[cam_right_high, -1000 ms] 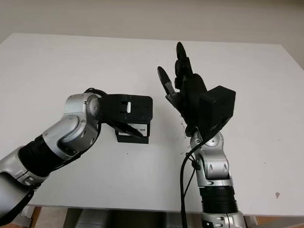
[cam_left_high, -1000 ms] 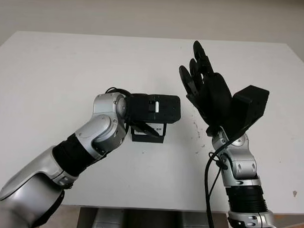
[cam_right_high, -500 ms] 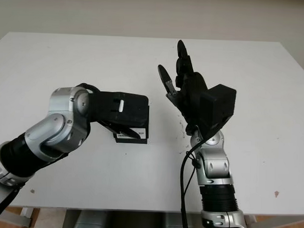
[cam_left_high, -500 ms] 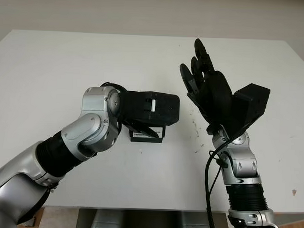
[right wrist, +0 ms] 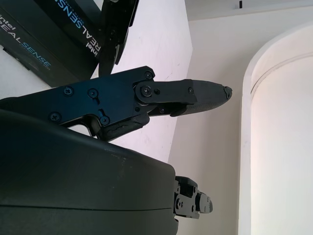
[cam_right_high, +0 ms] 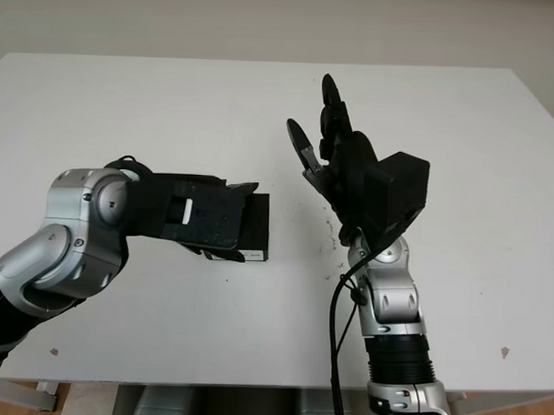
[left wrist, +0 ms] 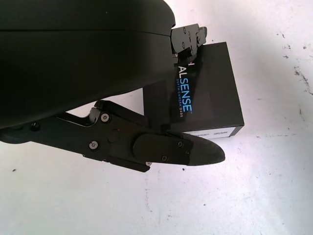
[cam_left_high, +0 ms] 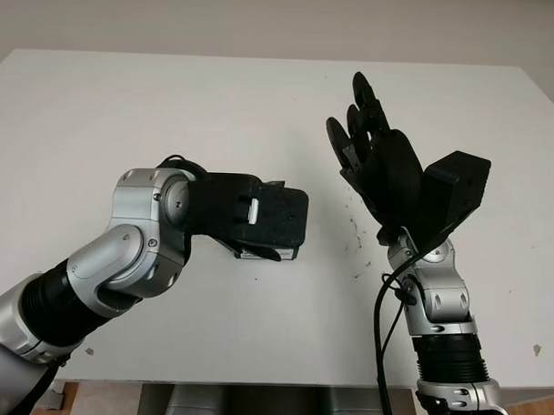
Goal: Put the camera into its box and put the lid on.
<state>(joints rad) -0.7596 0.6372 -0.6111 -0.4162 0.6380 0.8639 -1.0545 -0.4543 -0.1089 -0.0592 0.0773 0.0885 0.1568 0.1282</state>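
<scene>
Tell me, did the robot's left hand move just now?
Yes. The left hand slid toward the robot's left across the black box, which stayed put on the table.

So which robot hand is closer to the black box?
The left. The left hand is right over the black box on the white table. The right hand is open, raised in the air off to the box's side.
</scene>
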